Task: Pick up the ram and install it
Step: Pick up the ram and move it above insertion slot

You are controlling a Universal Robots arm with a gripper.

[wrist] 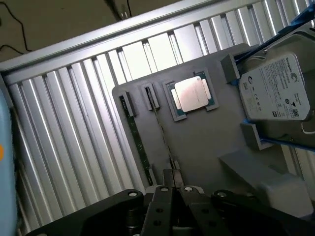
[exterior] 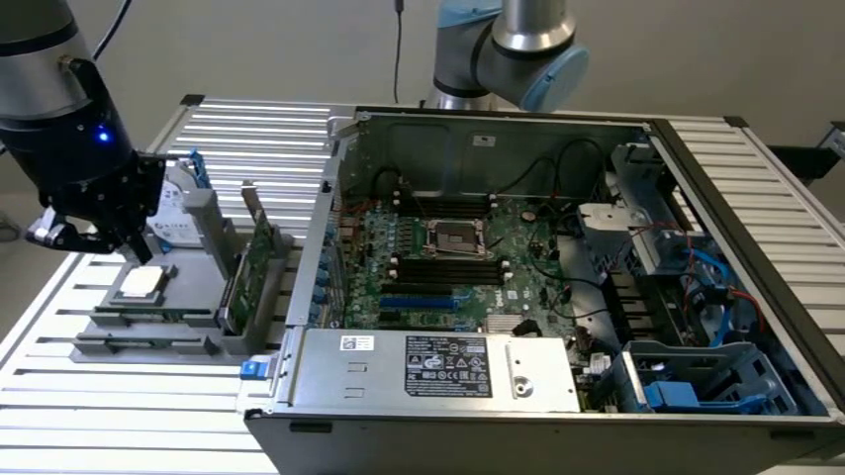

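Grey holder tray [exterior: 189,294], at nine o'clock of the open computer case [exterior: 528,427] in the exterior view, carries the green ram [wrist: 139,142] below the gripper [wrist: 172,188], fingers pressed together.

A black gripper [exterior: 126,247] was seen with its fingers closed, held over a grey holder [exterior: 145,346] on a slatted table [exterior: 119,416]. A silver chip [exterior: 142,283] was laid on the holder, near a green card [exterior: 257,259] stood upright. An open computer case [exterior: 528,440] was set at the exterior view's right.
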